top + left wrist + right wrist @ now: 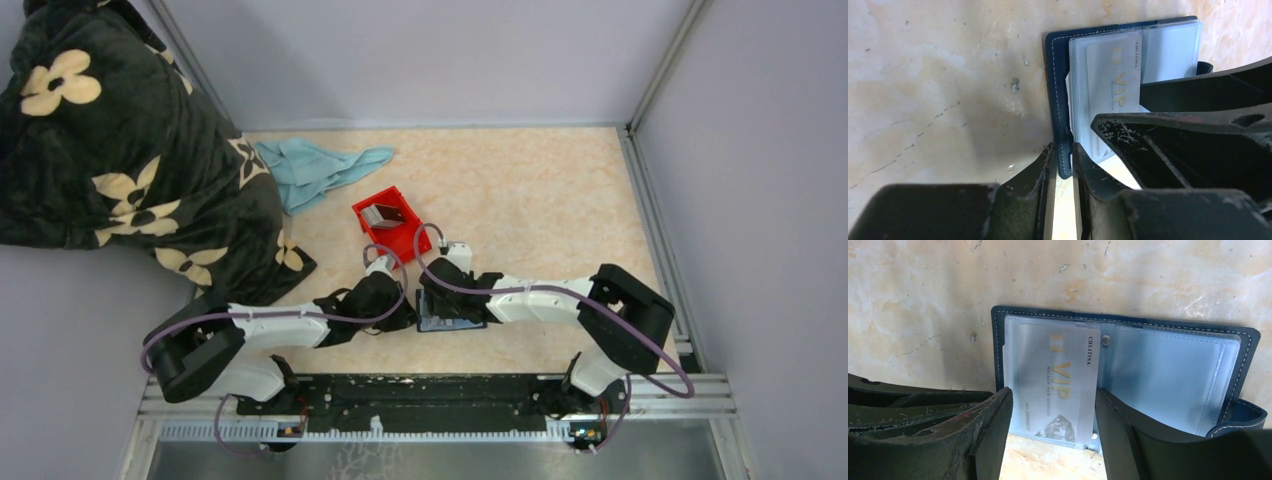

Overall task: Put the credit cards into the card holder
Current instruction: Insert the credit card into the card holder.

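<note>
The navy card holder (452,322) lies open on the table between both arms, clear sleeves up. My left gripper (1064,152) is shut on the card holder's (1057,90) stitched left edge. A greyish-white credit card (1058,380) printed VIP sits partly inside the left sleeve of the card holder (998,330), its right edge sticking out. My right gripper (1053,405) is open, one finger on each side of that card (1113,85). More credit cards (384,213) lie in the red bin. From above, the left gripper (405,315) and right gripper (437,290) meet over the holder.
The red bin (405,240) stands just behind the grippers. A light blue cloth (320,165) lies at the back left. A dark floral blanket (120,150) covers the left side. Walls and a metal frame close the table at the back and right.
</note>
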{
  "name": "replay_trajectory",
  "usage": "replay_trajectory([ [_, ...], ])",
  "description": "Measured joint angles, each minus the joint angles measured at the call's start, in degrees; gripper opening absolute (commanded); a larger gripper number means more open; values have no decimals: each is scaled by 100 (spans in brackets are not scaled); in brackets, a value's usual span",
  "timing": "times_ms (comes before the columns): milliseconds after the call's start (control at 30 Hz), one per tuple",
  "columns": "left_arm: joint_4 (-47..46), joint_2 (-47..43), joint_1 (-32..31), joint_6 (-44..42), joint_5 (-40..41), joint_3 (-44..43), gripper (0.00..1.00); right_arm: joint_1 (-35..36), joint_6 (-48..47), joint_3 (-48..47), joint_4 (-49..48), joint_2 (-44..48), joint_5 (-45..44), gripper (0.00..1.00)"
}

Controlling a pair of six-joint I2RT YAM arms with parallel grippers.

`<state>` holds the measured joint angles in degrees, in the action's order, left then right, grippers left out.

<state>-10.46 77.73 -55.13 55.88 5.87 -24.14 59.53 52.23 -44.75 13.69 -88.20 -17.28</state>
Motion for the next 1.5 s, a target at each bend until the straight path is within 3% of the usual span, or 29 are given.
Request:
replay_trajectory([
  [567, -291, 83, 26, 0, -72, 94, 23, 330, -221, -960, 1003, -772, -455, 68],
  [633, -319, 87, 26, 0, -76, 98, 23, 348, -232, -1032, 1051, -855, -542, 65],
  [733, -369, 83, 26, 0, -81, 127, 23, 372, -236, -1091, 1130, -944, -616, 53],
  [933, -411, -33, 26, 11, -76, 238, 23, 400, -208, -1117, 1169, -973, -734, 50],
  [1200, -236, -245, 26, 68, -9, 326, 26, 481, -188, -1220, 1115, -1032, -824, 70],
  [1267, -186, -299, 26, 92, 15, 343, 28, 487, -190, -1233, 1102, -1034, -831, 78],
  [1300, -164, -321, 26, 101, 26, 350, 29, 494, -186, -1235, 1084, -1034, -828, 86],
  [1500, -46, -422, 26, 155, 94, 365, 33, 496, -245, -1237, 1158, -1016, -907, 89],
])
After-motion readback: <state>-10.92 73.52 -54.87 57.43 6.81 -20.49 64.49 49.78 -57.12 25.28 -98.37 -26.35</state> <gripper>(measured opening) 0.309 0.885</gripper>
